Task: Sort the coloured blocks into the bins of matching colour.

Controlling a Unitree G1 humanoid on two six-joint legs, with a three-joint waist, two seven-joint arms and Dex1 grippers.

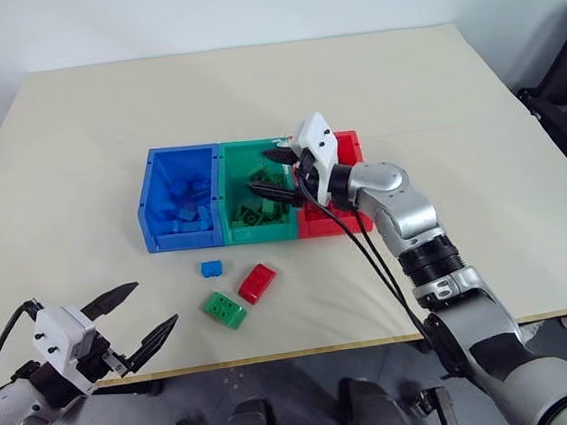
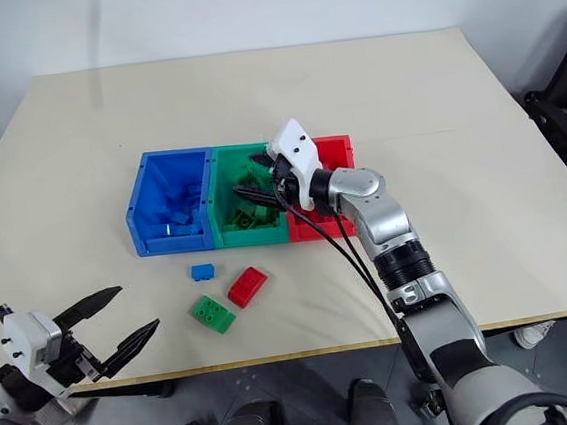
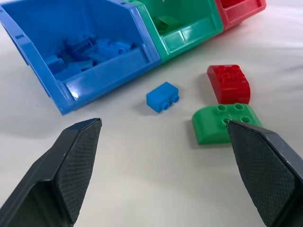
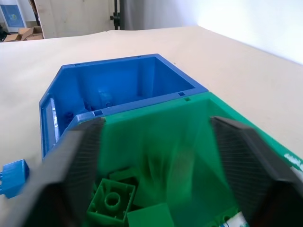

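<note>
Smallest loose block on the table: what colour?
Blue, clearest in the left wrist view.

Silver-grey jointed arms end in white wrist housings. Each gripper [image 1: 272,176] has two black, seemingly cross-hatched fingers [image 3: 78,163]. Black cables trail along the right forearm.

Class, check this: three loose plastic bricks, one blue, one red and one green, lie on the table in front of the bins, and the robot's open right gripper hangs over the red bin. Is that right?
One detail is wrong: the open right gripper hangs over the green plastic bin, not the red one, as the right wrist view shows. The small blue brick, rounded red brick and green studded brick do lie loose on the beige table.
</note>
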